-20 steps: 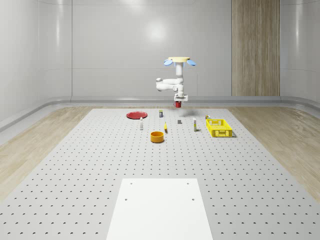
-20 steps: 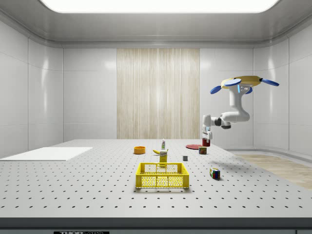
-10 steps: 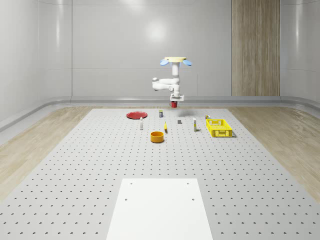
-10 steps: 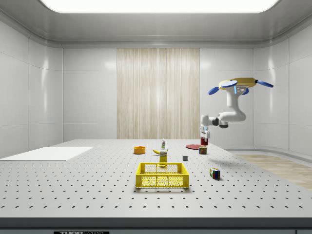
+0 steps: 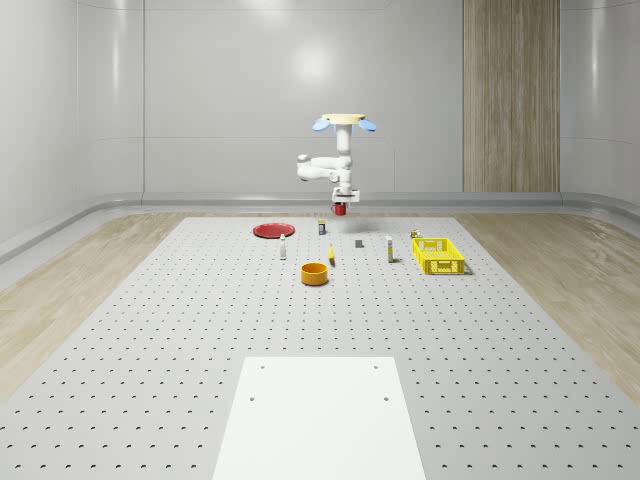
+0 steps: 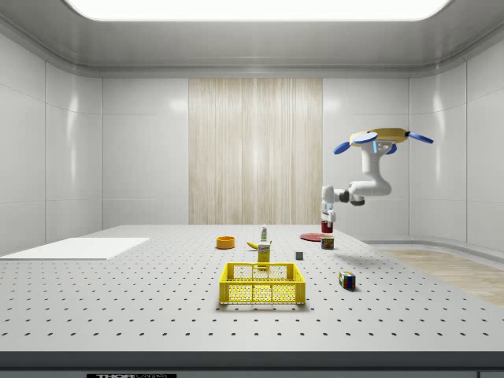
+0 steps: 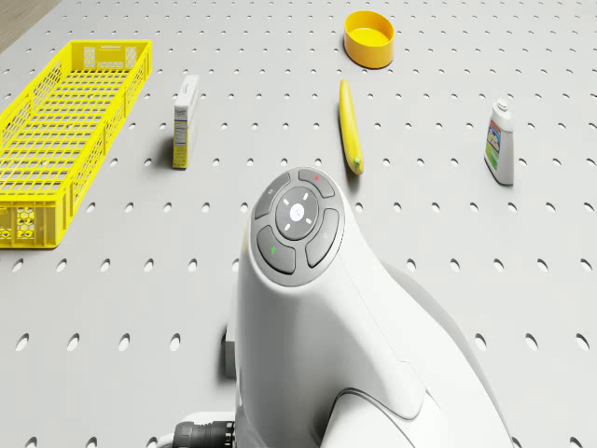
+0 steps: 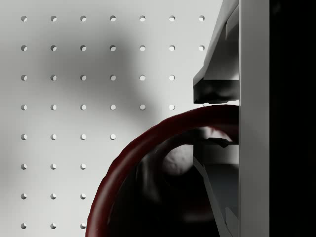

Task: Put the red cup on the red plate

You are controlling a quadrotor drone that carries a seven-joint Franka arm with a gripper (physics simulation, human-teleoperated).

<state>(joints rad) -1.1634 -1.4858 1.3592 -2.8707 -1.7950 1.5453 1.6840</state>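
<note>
The red cup [image 5: 342, 210] hangs in the air with my gripper [image 5: 342, 202] shut on its rim. In the wrist view one finger [image 8: 217, 85] sits outside the dark red rim [image 8: 148, 148] and the other inside the cup. The drone [image 5: 343, 123] hovers over the far part of the table, with the arm hanging below it. The red plate [image 5: 272, 230] lies flat on the table, to the whole-scene view's left of the cup and lower. From the side, the cup [image 6: 327, 228] hangs just above and to the right of the plate [image 6: 310, 235].
On the table stand a can [image 5: 322, 227], a grey cube [image 5: 359, 241], a white bottle [image 7: 500, 142], a banana [image 7: 350, 138], an orange bowl [image 7: 369, 37], a small box [image 7: 184, 121] and a yellow basket [image 7: 56, 140]. A colour cube [image 6: 346, 279] lies near the table's edge.
The drone, arm and held cup have shifted toward the whole-scene view's left, closer to the red plate. The gripper has stayed shut on the cup.
</note>
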